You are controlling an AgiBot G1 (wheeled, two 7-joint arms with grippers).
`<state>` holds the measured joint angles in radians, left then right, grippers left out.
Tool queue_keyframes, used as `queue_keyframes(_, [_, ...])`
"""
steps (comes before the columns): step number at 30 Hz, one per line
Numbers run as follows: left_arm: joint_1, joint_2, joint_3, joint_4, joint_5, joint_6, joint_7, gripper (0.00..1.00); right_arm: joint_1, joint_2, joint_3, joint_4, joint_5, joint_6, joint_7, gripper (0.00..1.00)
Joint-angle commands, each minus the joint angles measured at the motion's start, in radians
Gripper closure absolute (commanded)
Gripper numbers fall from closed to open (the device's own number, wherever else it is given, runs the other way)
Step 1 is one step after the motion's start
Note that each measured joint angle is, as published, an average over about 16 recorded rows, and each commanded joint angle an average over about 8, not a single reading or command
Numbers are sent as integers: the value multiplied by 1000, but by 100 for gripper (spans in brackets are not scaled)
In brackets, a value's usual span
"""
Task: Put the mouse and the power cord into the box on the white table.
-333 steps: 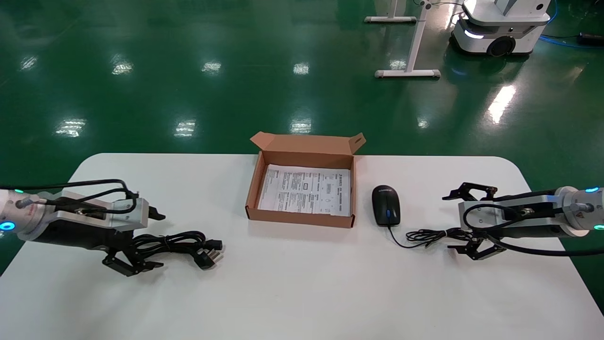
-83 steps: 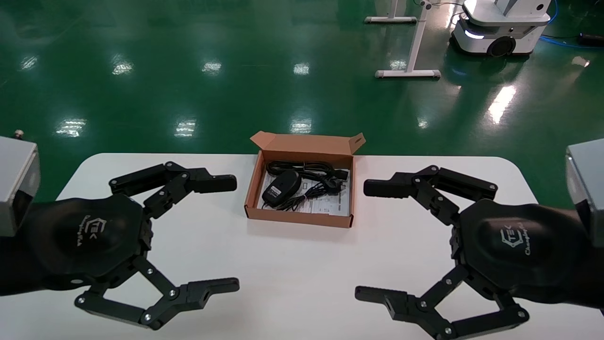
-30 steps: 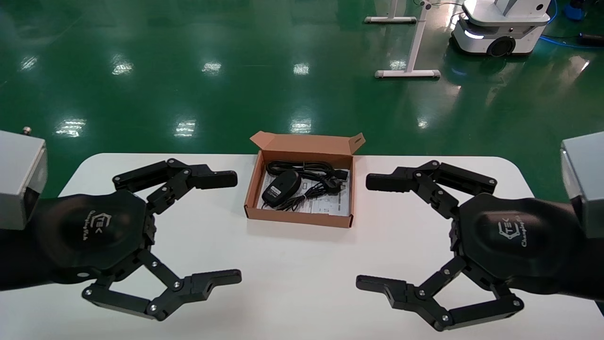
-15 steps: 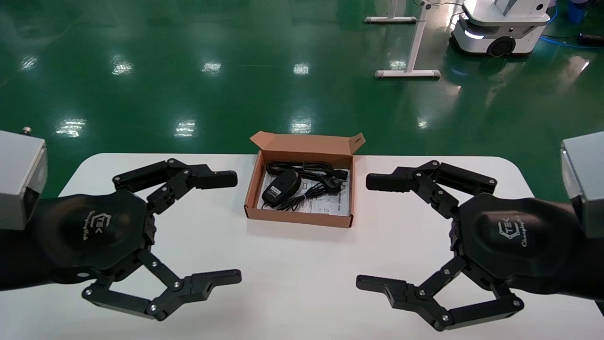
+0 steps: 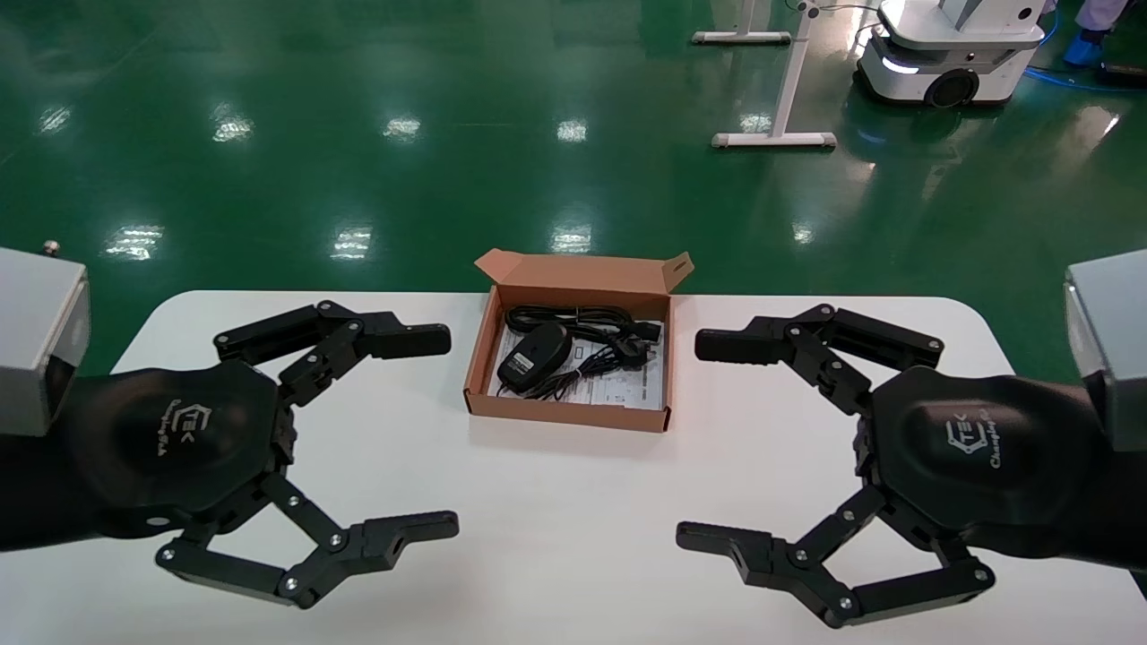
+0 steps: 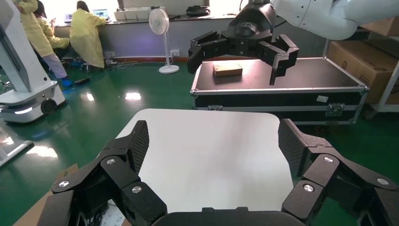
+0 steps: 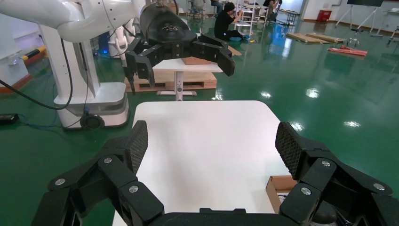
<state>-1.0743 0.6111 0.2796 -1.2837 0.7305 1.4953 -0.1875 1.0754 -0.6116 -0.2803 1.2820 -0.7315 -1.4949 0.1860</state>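
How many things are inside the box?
3: the mouse at the left, the power cord coiled along the far side with its plug at the right, and a printed paper sheet under them. Anything beneath the paper would be hidden.

The box (image 5: 568,408) sits on the surface (image 5: 556,520) near its far edge, lid flap behind it. Inside the box, the mouse (image 5: 534,353) lies left of centre; the power cord (image 5: 582,318) runs behind it (plug to the right). Left gripper (image 5: 421,434) hangs left of the box, right gripper (image 5: 717,443) right of it.
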Motion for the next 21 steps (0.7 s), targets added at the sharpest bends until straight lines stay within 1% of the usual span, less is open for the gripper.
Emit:
queue_keyframes(1, [0, 0, 0, 0, 0, 0, 0, 0, 0, 0, 0, 0, 0, 0, 0, 0])
queue_keyframes(21, [0, 0, 0, 0, 0, 0, 0, 0, 0, 0, 0, 0, 0, 0, 0, 0])
